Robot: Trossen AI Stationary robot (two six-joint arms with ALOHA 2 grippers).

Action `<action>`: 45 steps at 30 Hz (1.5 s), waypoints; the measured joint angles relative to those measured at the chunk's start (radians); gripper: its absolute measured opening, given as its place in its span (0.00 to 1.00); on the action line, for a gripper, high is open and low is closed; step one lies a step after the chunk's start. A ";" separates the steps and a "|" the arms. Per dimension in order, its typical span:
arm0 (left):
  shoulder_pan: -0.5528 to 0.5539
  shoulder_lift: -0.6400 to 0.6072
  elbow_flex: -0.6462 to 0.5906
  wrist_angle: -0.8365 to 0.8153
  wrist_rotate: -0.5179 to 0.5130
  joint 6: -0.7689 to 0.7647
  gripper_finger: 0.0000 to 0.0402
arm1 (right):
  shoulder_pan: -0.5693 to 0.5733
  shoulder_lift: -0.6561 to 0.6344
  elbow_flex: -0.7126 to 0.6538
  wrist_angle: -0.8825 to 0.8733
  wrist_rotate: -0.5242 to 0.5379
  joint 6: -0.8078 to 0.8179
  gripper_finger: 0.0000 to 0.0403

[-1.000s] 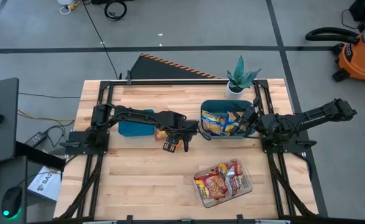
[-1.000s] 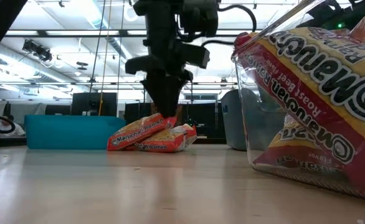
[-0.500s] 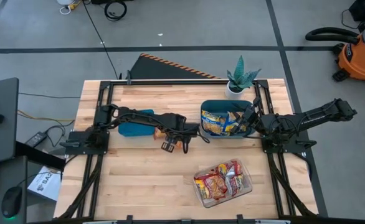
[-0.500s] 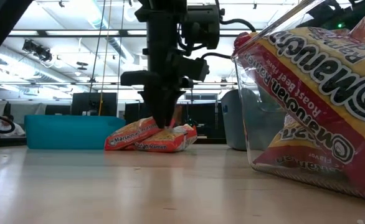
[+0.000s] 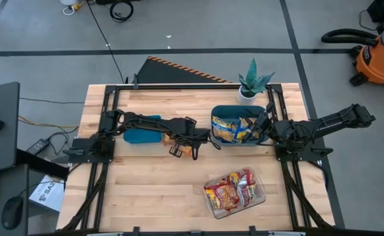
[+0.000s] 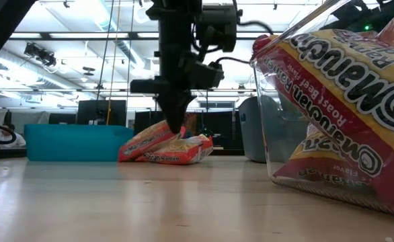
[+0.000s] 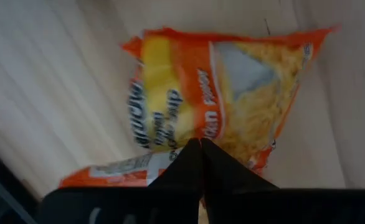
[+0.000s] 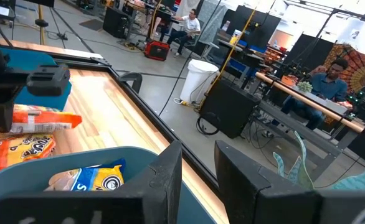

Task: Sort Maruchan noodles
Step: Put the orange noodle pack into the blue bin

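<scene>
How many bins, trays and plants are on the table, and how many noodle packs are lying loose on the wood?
Teal bins: 2
Clear tray: 1
Potted plant: 1
Loose orange noodle packs: 2
Total: 6

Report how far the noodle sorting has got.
Partly done: blue packets already lie in the teal bin beside the right claw. In hand: the left claw, fingers together, presses on the orange packets mid-table. Left: those.
</scene>
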 joint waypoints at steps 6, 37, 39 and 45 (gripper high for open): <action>0.016 0.000 0.137 -0.146 -0.035 -0.032 0.01 | 0.000 0.000 0.000 -0.001 0.000 0.000 0.25; 0.112 -0.336 -0.298 -0.329 -0.179 -0.151 0.01 | 0.000 0.000 0.000 0.005 -0.031 0.020 0.25; 0.106 -0.336 -0.343 -0.291 -0.174 -0.101 0.01 | 0.000 0.000 0.000 0.004 -0.031 0.019 0.25; 0.071 -0.336 -0.443 -0.208 -0.221 0.040 0.01 | 0.000 0.000 0.000 -0.003 -0.030 0.018 0.25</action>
